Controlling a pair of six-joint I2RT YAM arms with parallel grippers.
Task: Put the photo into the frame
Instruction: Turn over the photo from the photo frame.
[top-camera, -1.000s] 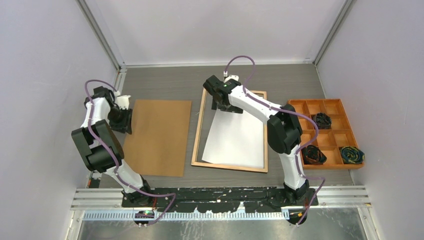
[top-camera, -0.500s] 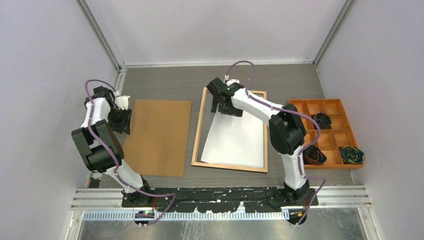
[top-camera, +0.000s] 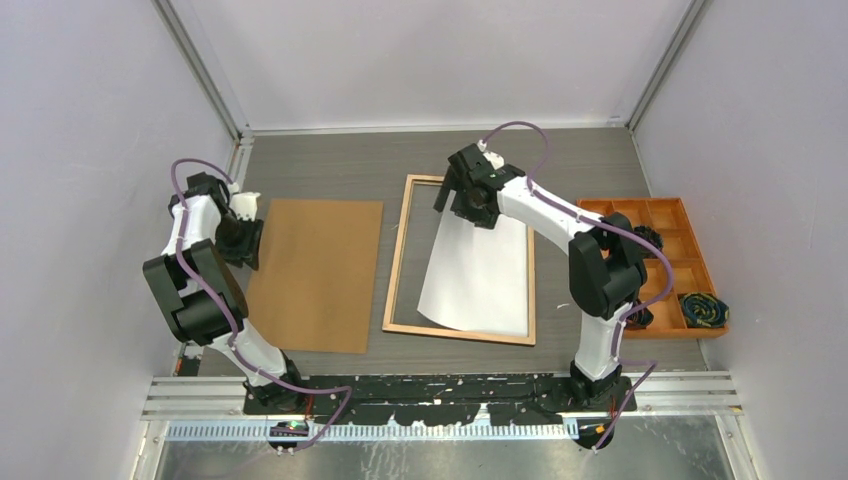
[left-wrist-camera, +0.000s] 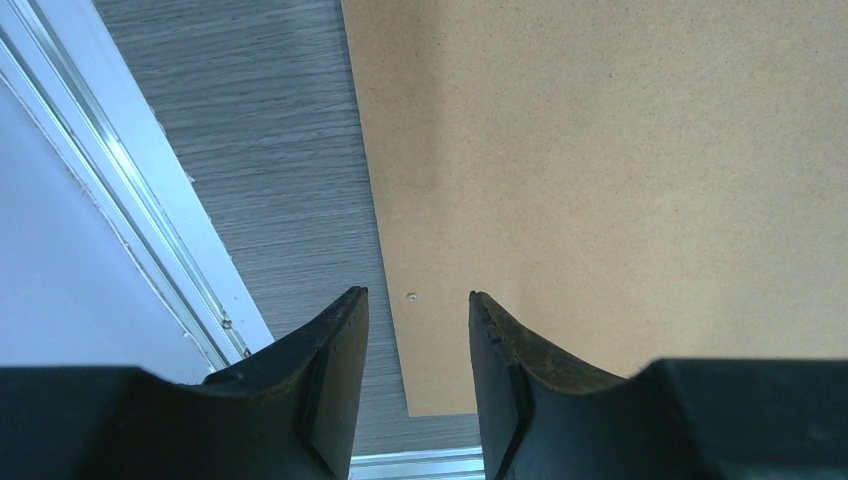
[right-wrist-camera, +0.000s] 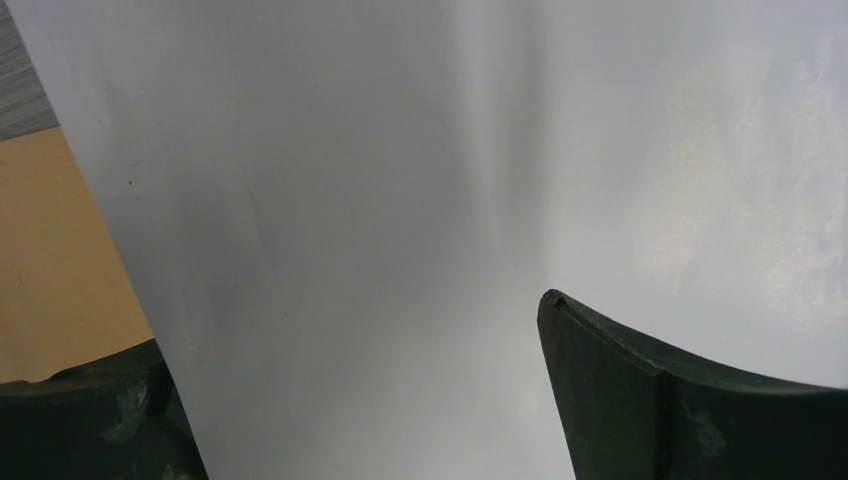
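The frame (top-camera: 397, 262) lies back up on the table, its light wood rails showing. The photo (top-camera: 480, 275) lies white side up over the frame's right half, its far edge raised at my right gripper (top-camera: 470, 205). In the right wrist view the white sheet (right-wrist-camera: 400, 180) runs between the wide-apart jaws, covering one finger and passing behind the other fingertip (right-wrist-camera: 600, 380). The brown backing board shows at the left of that view. My left gripper (top-camera: 245, 240) hovers at the left edge of the brown backing board (top-camera: 315, 270), jaws a little apart and empty (left-wrist-camera: 418, 295).
The orange compartment tray (top-camera: 690, 210) with dark bundles stands at the right, close to the right arm's elbow. The backing board (left-wrist-camera: 600, 150) lies left of the frame. Metal rails and walls bound the table on the left, back and right.
My right gripper has turned and shifted slightly right at the frame's far edge. The photo shifted right with it, and its near left corner now curls inside the frame.
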